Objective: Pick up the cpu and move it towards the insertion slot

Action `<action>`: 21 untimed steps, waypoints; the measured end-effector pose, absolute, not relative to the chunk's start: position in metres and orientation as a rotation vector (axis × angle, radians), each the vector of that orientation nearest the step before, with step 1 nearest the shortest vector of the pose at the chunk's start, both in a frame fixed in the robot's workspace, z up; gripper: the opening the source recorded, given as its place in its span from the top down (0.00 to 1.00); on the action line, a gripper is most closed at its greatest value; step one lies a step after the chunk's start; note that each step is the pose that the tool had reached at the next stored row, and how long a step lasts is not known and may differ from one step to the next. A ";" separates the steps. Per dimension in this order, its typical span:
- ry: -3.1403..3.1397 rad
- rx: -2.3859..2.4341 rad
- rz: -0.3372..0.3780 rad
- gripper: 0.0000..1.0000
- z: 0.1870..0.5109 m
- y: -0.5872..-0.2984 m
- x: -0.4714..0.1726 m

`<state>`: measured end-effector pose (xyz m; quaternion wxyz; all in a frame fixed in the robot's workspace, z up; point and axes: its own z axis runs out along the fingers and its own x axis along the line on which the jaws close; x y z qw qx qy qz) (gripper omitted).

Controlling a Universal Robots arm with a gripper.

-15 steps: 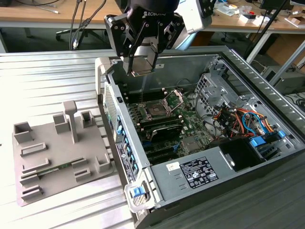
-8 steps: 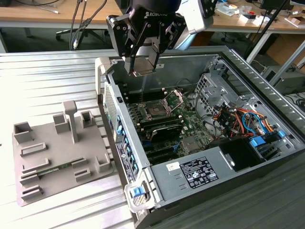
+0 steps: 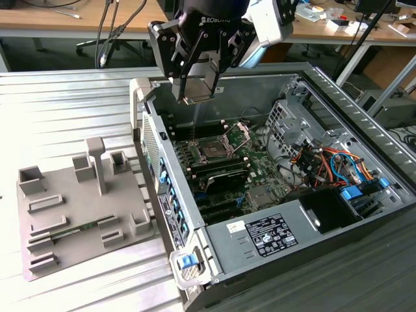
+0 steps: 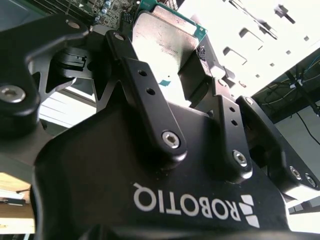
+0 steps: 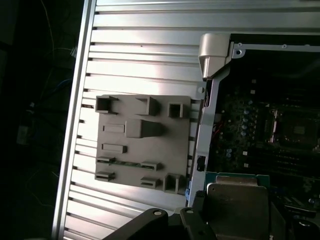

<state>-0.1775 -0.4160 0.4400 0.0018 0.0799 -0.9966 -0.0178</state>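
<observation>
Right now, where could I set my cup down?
The ribbed table is bare on the exterior view's left, beyond the grey fixture plate and beside the computer case. Inside the case is crowded, with the gripper holding the cpu above it.

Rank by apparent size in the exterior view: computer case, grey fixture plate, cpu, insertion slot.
1. computer case
2. grey fixture plate
3. cpu and insertion slot look alike; the raised cpu may be nearer the camera, so unranked.

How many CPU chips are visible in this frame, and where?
1. The cpu is clamped in the gripper above the open computer case; the insertion slot looks empty. Others could be hidden.
</observation>
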 end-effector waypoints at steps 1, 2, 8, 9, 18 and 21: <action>-3.127 0.251 -0.056 0.45 0.440 -0.416 -0.177; -3.127 0.251 -0.056 0.45 0.440 -0.416 -0.177; -3.127 0.251 -0.056 0.45 0.440 -0.416 -0.175; -3.127 0.251 -0.056 0.45 0.439 -0.416 -0.174; -3.127 0.251 -0.056 0.45 0.439 -0.416 -0.169; -3.127 0.251 -0.056 0.45 0.439 -0.416 -0.167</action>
